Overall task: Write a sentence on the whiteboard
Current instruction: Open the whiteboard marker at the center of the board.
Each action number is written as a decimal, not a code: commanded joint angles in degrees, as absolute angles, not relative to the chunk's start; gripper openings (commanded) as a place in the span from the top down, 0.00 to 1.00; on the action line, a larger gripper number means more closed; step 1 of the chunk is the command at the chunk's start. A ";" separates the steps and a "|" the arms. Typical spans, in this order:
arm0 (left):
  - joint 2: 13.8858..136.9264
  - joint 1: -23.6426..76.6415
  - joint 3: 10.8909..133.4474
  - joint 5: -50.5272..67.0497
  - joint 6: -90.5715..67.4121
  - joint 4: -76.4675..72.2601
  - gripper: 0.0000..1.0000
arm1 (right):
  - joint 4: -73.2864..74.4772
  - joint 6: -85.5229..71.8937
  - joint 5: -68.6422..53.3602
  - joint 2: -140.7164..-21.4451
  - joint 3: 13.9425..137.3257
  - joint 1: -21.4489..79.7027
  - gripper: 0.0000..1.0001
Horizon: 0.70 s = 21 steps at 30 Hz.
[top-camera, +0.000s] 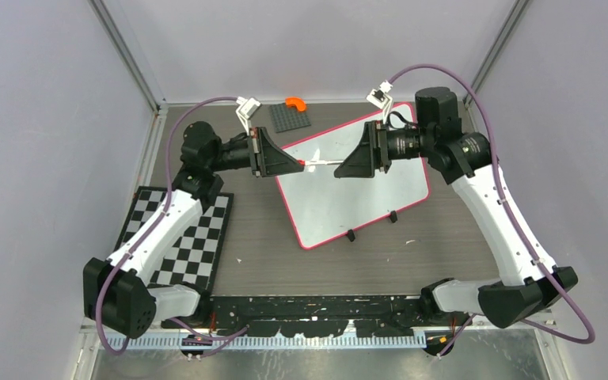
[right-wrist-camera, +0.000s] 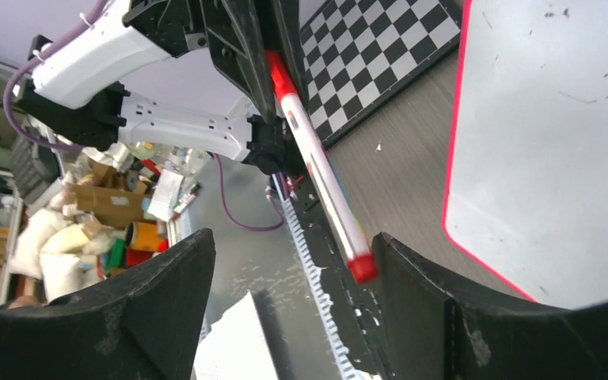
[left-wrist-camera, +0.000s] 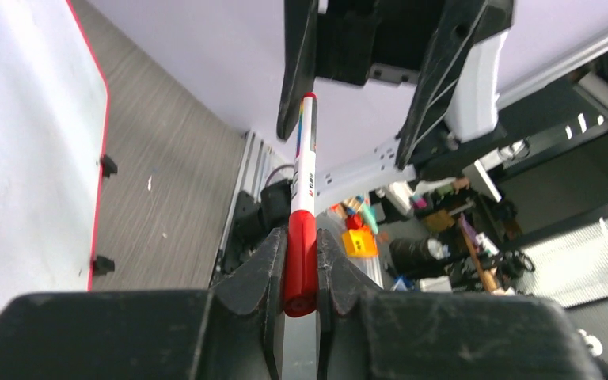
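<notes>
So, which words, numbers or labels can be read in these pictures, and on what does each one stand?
Nothing reads clearly.
Marker: small dark print along its white barrel, too blurred to read.
Whiteboard: no writing visible, only faint specks.
Cardboard box behind the table: any label too small to read.

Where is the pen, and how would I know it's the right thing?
Find the big whiteboard with the pink-red rim on the table. Over its far-left corner, the left gripper and right gripper face each other, and the marker spans the gap between them. It is the only thin white stick with red ends, pinched by the left gripper.
</notes>
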State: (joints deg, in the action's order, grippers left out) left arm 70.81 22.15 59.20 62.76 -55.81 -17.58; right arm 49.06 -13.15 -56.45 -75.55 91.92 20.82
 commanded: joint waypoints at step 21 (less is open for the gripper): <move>72.01 23.72 56.57 58.33 -69.06 -34.21 1.00 | 23.70 -36.29 -55.81 -73.02 83.26 22.90 0.50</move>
